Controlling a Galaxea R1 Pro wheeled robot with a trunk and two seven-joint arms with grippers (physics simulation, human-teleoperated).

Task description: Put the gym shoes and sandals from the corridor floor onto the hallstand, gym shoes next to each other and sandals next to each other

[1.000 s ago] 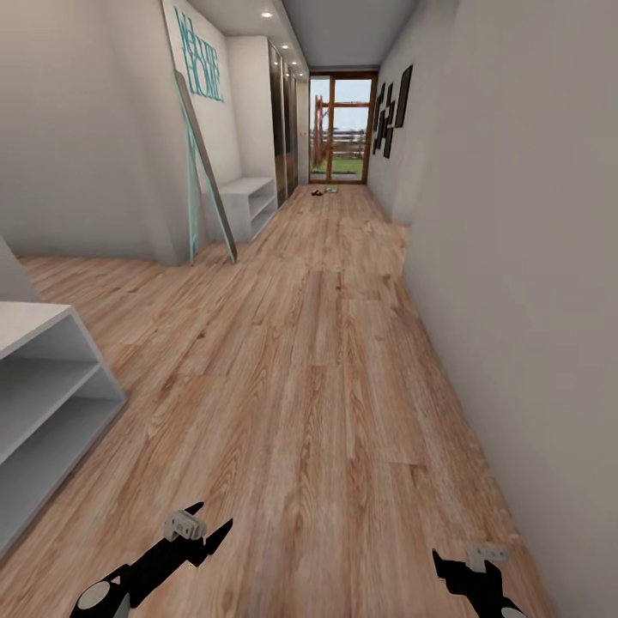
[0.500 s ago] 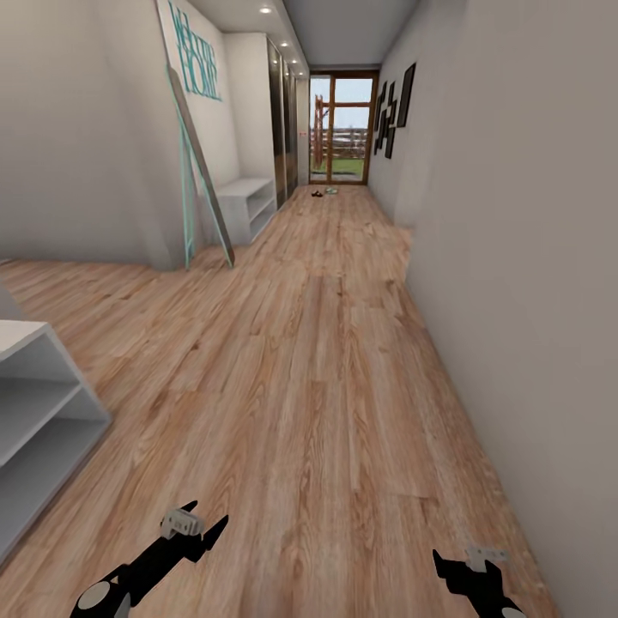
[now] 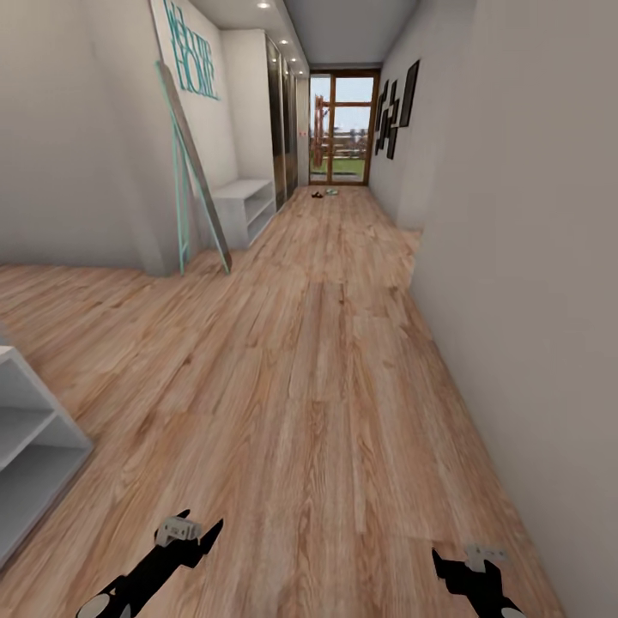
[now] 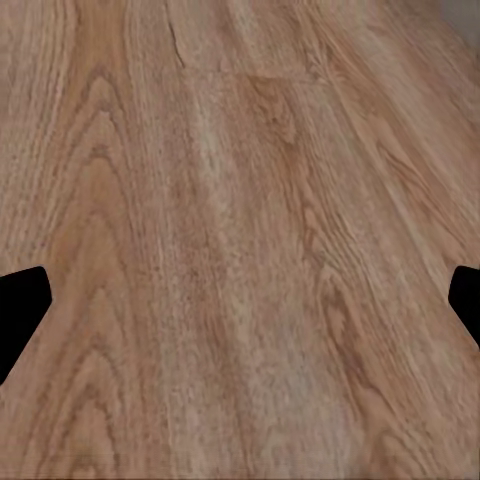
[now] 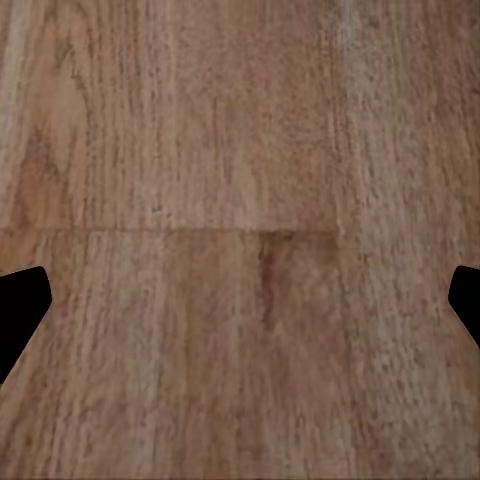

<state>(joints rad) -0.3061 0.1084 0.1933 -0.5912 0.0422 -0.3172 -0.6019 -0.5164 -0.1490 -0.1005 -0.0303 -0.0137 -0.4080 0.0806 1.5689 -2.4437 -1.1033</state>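
Both the left gripper [image 4: 240, 300] and right gripper [image 5: 240, 300] hang spread and empty over the floor [image 3: 326, 386], shoes [image 3: 324, 191] far off at twelve o'clock.

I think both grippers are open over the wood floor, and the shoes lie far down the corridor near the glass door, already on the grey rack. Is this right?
Not quite. In the head view the shoes lie on the wood floor before the glass door, not on the grey rack, which stands nearer along the wall on the robot's left. The rest holds: the left gripper and right gripper are open over the floor.
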